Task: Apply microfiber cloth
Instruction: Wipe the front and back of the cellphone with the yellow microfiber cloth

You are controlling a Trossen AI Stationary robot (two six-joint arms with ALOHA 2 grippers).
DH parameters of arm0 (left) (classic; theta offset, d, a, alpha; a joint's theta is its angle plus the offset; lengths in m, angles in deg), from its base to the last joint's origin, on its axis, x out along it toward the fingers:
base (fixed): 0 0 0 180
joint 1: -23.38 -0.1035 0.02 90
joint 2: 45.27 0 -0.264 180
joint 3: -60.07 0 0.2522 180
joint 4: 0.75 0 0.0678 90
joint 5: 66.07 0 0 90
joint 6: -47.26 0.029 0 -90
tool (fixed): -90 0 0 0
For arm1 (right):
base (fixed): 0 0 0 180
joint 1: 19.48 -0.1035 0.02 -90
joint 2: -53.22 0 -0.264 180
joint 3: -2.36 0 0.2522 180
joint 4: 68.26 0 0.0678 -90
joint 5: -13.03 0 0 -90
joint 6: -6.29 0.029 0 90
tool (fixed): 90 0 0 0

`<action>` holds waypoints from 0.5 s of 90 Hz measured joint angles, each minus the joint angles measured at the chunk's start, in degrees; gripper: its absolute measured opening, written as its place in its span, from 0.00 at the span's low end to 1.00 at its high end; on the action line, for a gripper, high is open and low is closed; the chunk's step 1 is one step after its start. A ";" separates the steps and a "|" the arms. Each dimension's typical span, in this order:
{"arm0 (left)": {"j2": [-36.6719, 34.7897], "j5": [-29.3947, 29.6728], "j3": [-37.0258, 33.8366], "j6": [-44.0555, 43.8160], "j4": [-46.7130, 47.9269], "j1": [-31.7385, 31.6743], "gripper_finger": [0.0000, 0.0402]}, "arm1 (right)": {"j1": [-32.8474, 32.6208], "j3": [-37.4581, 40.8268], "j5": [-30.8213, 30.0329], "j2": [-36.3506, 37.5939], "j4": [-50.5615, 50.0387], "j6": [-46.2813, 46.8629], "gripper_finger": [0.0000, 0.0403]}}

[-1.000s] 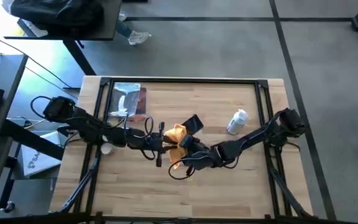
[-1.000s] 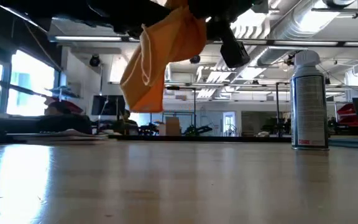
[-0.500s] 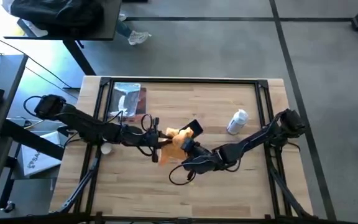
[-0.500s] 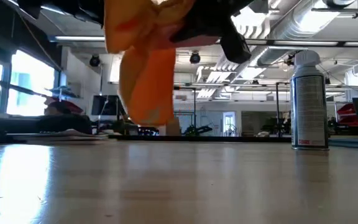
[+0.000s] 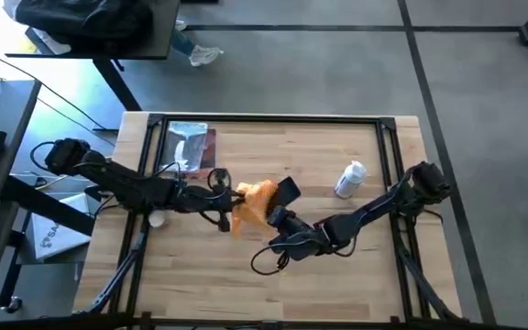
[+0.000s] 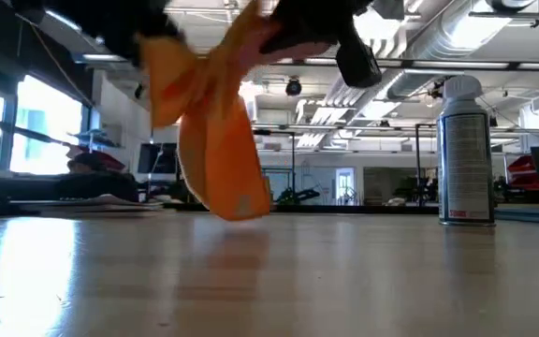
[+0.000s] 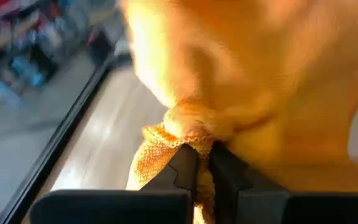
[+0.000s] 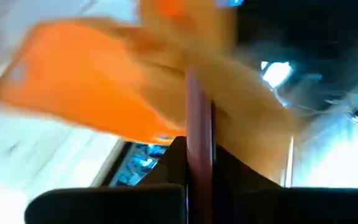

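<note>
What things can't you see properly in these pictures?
- Phone: high view, partly covered by the orange cloth; much of its dark face shows.
- Right gripper: what it pinches is blurred in its wrist view.
- Spray can label: low view, too small to read.
- Left gripper: pinches the cloth, which fills its wrist view.

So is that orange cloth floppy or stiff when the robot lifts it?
Probably floppy: the microfiber cloth droops in loose folds above the table. It bunches where the left hand pinches it, so it's likely soft and light.
</note>
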 joint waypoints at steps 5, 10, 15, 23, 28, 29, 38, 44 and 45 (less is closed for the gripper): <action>-1.83 0.66 -0.10 -1.39 4.53 0.07 0.01 | -0.24 -0.06 -0.75 0.19 0.57 -0.06 0.00; -4.07 1.84 0.31 -3.80 8.03 0.11 0.01 | -0.46 -0.05 -0.88 0.10 0.78 -0.37 0.00; -5.23 2.09 0.38 -6.60 11.71 0.11 0.01 | -0.53 0.06 -0.85 -0.03 1.33 -0.41 0.00; -5.78 0.59 0.05 -9.37 15.19 0.17 0.01 | -0.49 0.05 -0.85 0.01 2.39 -0.85 0.00; -6.13 -0.78 0.24 -10.14 13.31 0.31 0.01 | -0.33 0.07 -0.75 0.01 2.26 -1.09 0.00; -6.14 -1.06 0.31 -10.23 12.89 0.35 0.01 | -0.30 0.07 -0.68 -0.01 2.26 -1.10 0.00; -4.91 -2.95 0.25 -10.12 9.71 0.64 0.01 | -0.07 0.11 -0.48 -0.05 3.27 -1.05 0.00; -4.31 -4.36 0.25 -9.15 6.42 1.14 0.01 | -0.07 0.11 -0.50 -0.05 3.48 -0.89 0.00; -4.27 -4.54 0.25 -8.94 5.85 1.20 0.01 | -0.07 0.11 -0.50 -0.05 3.34 -0.54 0.00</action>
